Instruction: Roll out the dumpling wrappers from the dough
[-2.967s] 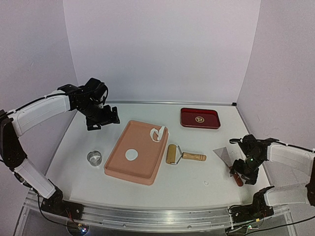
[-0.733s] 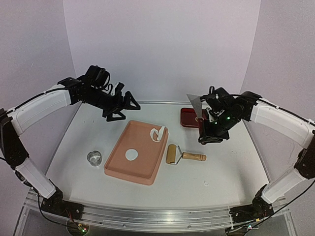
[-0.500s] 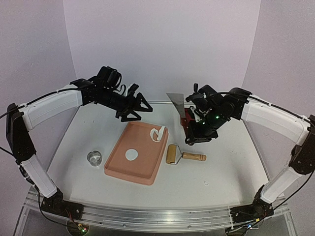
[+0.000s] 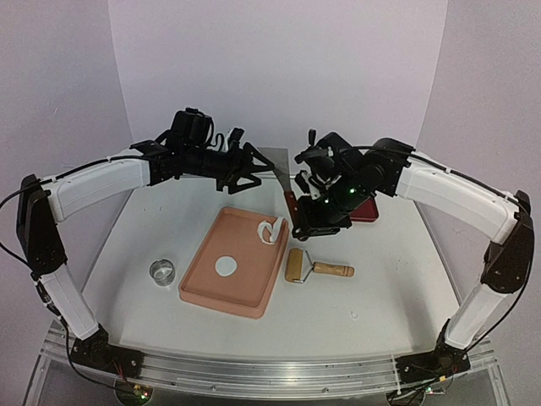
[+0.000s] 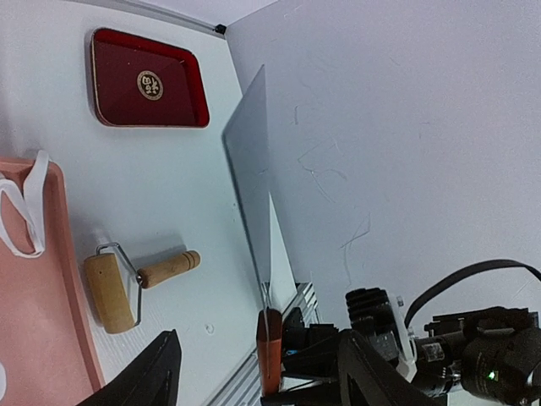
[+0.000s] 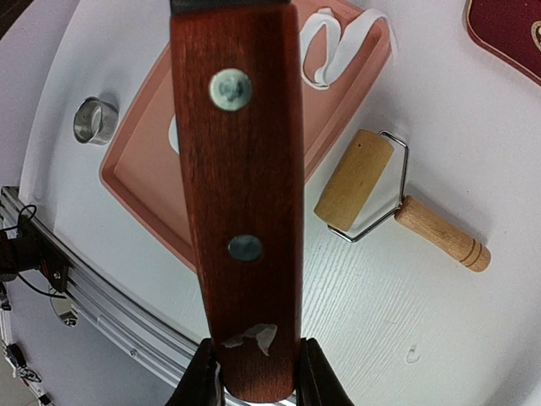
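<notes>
Wrapper (image 4: 225, 266) lies in tray (image 4: 241, 292), apart from right hand (image 6: 254, 376) holding scraper (image 4: 272, 160).

1. The dumpling wrapper (image 4: 226, 266) is a thin, neatly round white disc. It lies flat on the floor of the pink tray (image 4: 245, 286), left of centre in the overhead view.
2. The dough (image 4: 270, 228) is a ragged white strip, curled into a loop. It sits in the tray's upper right corner, near mid-frame, apart from the disc.
</notes>
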Available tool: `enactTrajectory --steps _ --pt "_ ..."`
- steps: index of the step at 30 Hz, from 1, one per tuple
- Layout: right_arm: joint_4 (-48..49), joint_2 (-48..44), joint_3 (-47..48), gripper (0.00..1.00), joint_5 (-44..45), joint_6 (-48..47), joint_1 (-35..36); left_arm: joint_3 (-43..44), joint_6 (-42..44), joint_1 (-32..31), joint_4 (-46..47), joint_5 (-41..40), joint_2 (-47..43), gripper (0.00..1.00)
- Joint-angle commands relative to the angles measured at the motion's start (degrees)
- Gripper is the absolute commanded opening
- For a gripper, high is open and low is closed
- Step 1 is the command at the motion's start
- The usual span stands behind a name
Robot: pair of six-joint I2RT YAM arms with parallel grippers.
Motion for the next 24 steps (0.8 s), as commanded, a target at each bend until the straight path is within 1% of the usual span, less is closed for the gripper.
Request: enactTrajectory --steps 1,5,6,9,10,15,19,23,24 --pt "0.7 1.11 3.97 0.0 -0.83 -0.71 1.28 0.21 -2.16 -0.45 5.22 -2.36 1.16 0.63" --pt "0.8 1.55 4.37 0.0 -1.83 -0.85 1.98 0.31 -2.68 -0.51 7.58 -2.29 1.71 0.61" --pt "0.88 1.59 4.37 0.0 -1.88 -0.83 2.21 0.79 -2.73 -0.45 7.88 -1.98 2.06 0.59" --pt "1.23 1.65 4.29 0.0 -1.92 -0.83 2.9 2.79 -2.28 -0.49 6.9 -1.44 3.2 0.48" --pt "1.34 1.64 4.29 0.0 -1.95 -0.83 3.19 2.96 -2.29 -0.48 6.78 -1.42 3.33 0.43" --pt "2.36 0.69 3.9 0.0 -1.64 -0.23 3.59 2.53 -2.57 -0.45 6.75 -2.07 2.79 0.27" --pt "3.47 -0.35 2.97 0.0 -1.9 0.22 3.54 2.22 -3.75 -0.47 7.18 -2.55 2.02 0.02" --pt "3.86 -0.61 2.83 0.0 -1.59 0.68 3.55 2.06 -5.94 -0.5 8.13 -2.23 1.22 0.0" --pt "3.87 -0.62 2.91 0.02 -1.52 0.99 3.59 1.83 -6.38 -0.47 8.55 -2.26 0.97 0.0"
